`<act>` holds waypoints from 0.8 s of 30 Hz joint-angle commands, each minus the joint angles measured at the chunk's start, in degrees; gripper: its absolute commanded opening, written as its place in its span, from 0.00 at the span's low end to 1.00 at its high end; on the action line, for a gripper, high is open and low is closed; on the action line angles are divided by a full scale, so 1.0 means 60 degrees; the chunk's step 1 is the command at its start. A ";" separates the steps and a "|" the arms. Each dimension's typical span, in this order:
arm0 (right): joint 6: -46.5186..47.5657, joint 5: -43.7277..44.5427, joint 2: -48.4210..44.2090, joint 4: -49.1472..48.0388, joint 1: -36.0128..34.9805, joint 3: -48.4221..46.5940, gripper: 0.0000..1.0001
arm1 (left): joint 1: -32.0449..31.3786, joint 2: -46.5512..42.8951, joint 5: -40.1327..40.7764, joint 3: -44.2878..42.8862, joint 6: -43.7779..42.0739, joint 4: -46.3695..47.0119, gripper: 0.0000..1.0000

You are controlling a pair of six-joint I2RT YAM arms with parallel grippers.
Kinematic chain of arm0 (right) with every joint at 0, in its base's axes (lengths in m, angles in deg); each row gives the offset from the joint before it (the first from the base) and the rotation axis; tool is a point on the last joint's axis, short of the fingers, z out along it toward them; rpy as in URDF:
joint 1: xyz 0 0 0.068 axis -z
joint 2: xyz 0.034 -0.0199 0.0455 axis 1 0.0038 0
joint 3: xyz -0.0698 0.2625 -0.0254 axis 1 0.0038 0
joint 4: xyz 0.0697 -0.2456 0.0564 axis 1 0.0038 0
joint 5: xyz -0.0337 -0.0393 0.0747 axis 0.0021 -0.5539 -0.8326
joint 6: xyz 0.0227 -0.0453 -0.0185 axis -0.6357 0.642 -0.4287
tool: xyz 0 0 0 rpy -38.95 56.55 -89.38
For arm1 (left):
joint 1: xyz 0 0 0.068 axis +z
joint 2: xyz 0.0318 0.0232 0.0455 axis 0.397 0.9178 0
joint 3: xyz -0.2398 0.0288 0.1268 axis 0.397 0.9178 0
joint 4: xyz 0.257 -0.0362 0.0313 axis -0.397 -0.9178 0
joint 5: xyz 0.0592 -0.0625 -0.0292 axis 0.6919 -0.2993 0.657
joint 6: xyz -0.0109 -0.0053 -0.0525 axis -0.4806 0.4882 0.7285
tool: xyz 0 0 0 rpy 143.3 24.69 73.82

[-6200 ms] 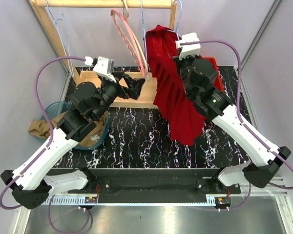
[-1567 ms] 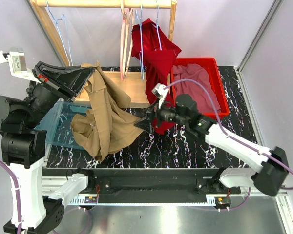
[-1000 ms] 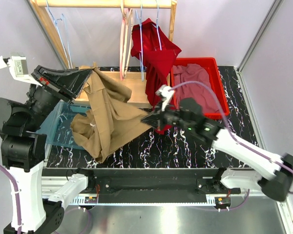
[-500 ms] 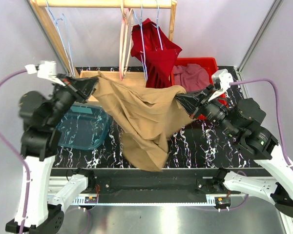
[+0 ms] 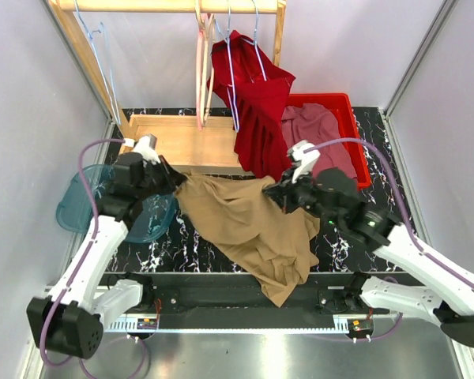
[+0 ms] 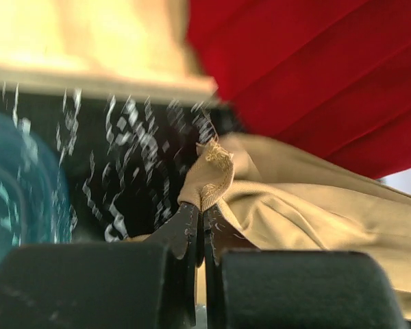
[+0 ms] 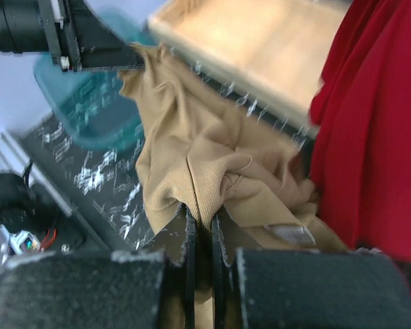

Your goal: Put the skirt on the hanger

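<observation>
The tan skirt (image 5: pixel 245 225) is held stretched above the black marble table, its lower hem hanging past the front edge. My left gripper (image 5: pixel 174 180) is shut on its left corner, a folded edge pinched at the fingertips (image 6: pixel 202 209). My right gripper (image 5: pixel 275 193) is shut on a fold at the right end of the tan skirt (image 7: pixel 192 137), the cloth pinched between the tips (image 7: pixel 204 219). Pink hangers (image 5: pixel 201 67) hang bare on the wooden rail at the back, well above and behind the skirt.
A red pleated garment (image 5: pixel 257 103) hangs on a blue wire hanger just behind the right gripper. A red bin (image 5: pixel 351 130) with a mauve cloth (image 5: pixel 316 130) sits at the back right. A teal basket (image 5: pixel 83 209) lies left, next to the rack's wooden base (image 5: pixel 186 142).
Both grippers have come down and closer together with the skirt. It was held high and stretched in the air; now it is lower and held above the table.
</observation>
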 commanded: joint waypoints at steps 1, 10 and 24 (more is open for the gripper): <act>-0.1054 -0.0867 0.0843 -0.1003 -0.0040 0.0748 0.00 | -0.0438 0.0602 0.1050 0.0488 0.0091 0.0780 0.00; -0.2798 -0.1337 0.2662 -0.2527 -0.1414 0.2812 0.00 | -0.0776 0.2435 0.2444 -0.0199 0.0694 -0.0467 0.73; -0.3912 0.0491 0.1380 -0.2573 -0.2237 0.3869 0.70 | -0.3031 0.1278 0.2356 0.0049 0.0490 -0.0173 0.85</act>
